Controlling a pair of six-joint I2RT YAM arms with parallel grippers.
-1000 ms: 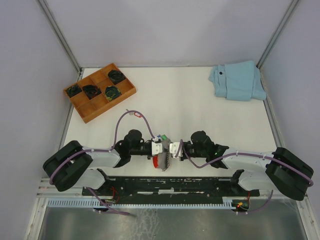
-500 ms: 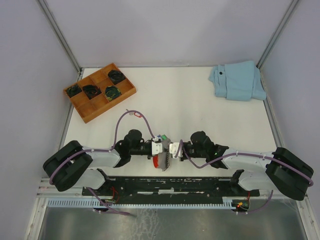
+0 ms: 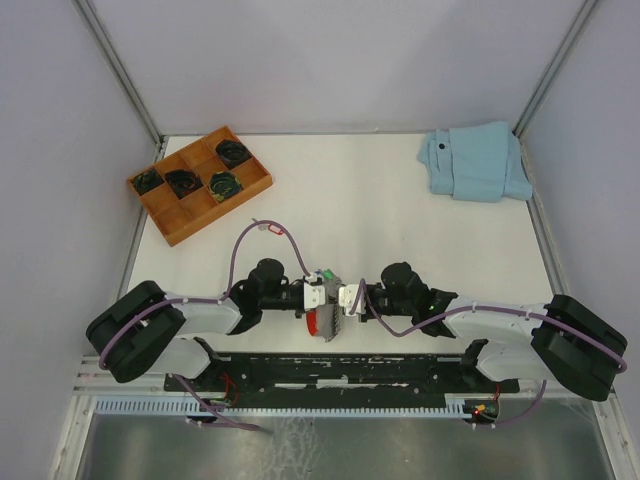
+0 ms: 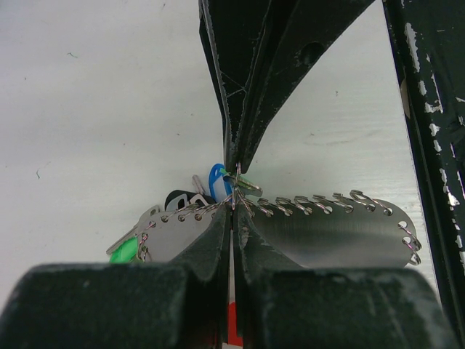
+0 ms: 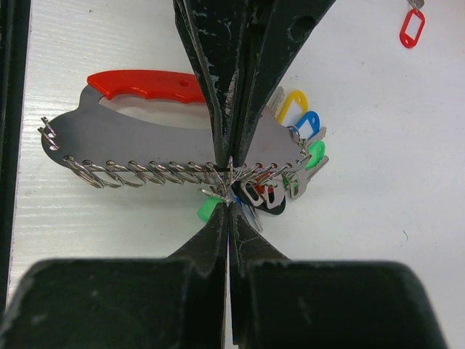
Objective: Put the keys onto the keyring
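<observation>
Both clenched, nose to nose: the left gripper (image 4: 232,212) and right gripper (image 5: 229,207) pinch what looks like one wire loop midway along the keyring (image 5: 145,142). Its loop row runs crosswise between them. The red-tagged key (image 5: 411,29) lies well apart.

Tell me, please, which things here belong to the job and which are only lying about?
For the job: keyring, tagged keys, loose red tag, left gripper, right gripper, both shut at the keyring's rings.
Lying about: tray with dark coils, blue cloth.
</observation>
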